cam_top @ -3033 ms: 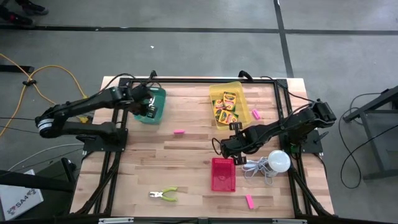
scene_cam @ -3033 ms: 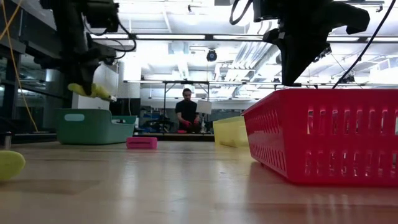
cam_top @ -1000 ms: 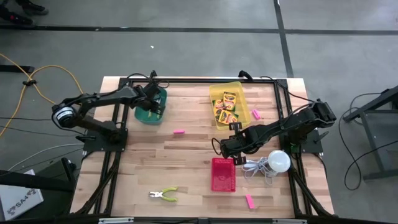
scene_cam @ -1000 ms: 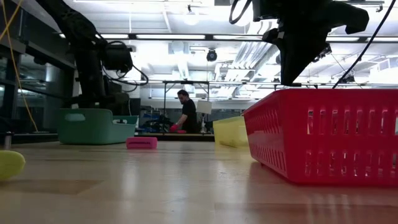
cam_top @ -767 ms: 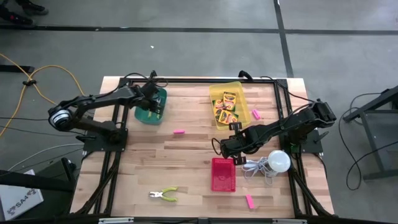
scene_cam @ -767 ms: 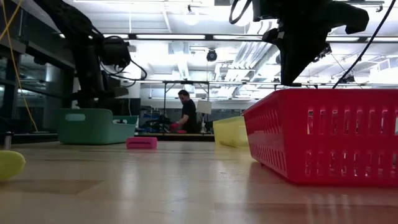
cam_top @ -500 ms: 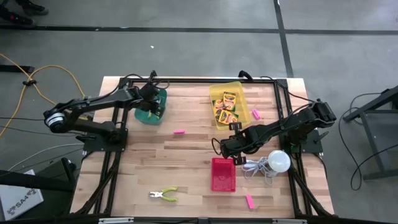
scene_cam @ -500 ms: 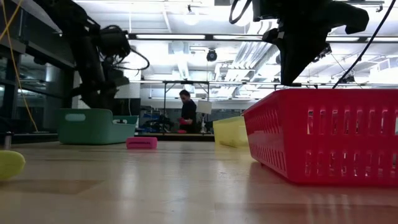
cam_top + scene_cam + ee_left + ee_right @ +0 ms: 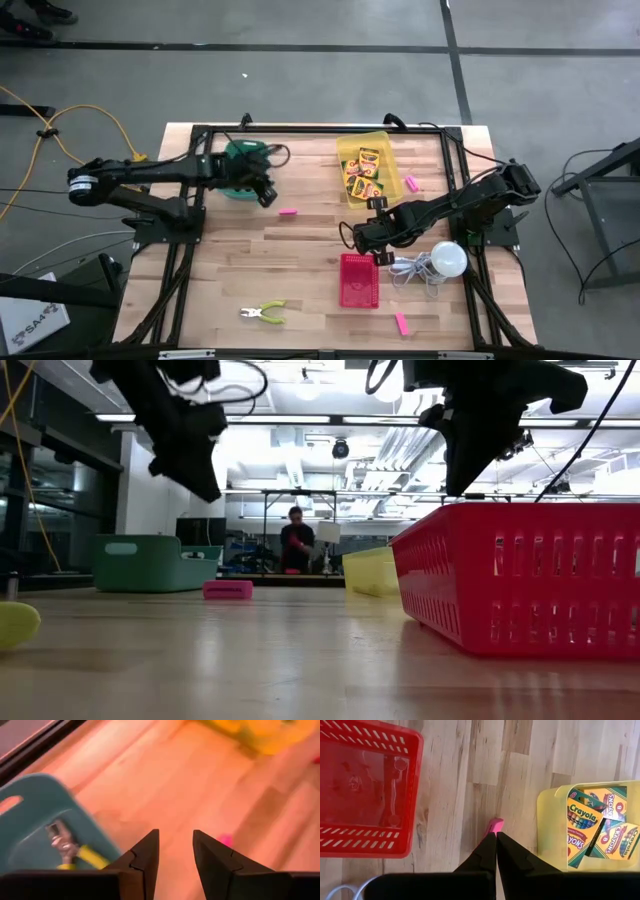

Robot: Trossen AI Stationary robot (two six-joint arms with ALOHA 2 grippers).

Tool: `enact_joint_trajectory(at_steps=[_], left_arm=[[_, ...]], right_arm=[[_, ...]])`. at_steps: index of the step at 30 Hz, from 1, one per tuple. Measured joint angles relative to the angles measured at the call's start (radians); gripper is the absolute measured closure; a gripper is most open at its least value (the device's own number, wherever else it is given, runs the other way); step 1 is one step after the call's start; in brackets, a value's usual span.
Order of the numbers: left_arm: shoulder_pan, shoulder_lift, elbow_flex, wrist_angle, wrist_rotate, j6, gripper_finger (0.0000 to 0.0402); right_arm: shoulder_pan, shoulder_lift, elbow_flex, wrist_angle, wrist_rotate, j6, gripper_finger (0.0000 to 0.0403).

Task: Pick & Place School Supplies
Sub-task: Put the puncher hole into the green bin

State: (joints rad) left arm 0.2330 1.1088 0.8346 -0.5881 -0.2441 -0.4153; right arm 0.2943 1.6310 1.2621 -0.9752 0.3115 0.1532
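Since three seconds earlier the left gripper [image 9: 266, 196] had swung off the teal plastic tub [image 9: 240, 170], where it had hovered with a yellow-handled tool, and now hung just past the tub's near edge with its fingers parted around nothing; that tool [image 9: 75, 851] lay inside the tub.

Nearest the front edge, a small pink oblong eraser [image 9: 400, 323] and a pair of yellow-handled pliers [image 9: 265, 314] were unsorted on the wooden table [image 9: 300, 260]. Behind them stood the red mesh plastic basket [image 9: 358, 280], which looked empty, with a white round bulb on a coiled cord [image 9: 447, 259] beside it. The right gripper [image 9: 352, 236] waited over the boards between the red basket and the yellow bin, fingers pressed shut and holding nothing.

Farther back, a second pink eraser [image 9: 288, 212] lay loose near the left gripper, apparently the next pick. The yellow translucent bin [image 9: 345, 148] already held several crayon boxes [image 9: 363, 172], and a third eraser [image 9: 410, 183] lay just outside it. By that count the crayons seemed placed and three erasers remained.
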Motion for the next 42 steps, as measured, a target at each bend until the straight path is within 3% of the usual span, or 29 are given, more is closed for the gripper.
enact_joint_trajectory(at_steps=[16,31,42], left_arm=[[-0.351,0.025,0.018,0.031,-0.043,-0.192,0.0287],[-0.603,0.353,0.144,0.125,-0.032,-0.185,0.0287],[-0.713,0.392,0.168,0.111,0.081,-0.361,0.0279]], right_arm=[[0.000,0.000,0.000,0.013,0.000,-0.023,0.0401],[0.000,0.000,0.000,0.030,-0.001,-0.001,0.0401],[0.000,0.000,0.000,0.037,-0.058,0.010,0.0401]])
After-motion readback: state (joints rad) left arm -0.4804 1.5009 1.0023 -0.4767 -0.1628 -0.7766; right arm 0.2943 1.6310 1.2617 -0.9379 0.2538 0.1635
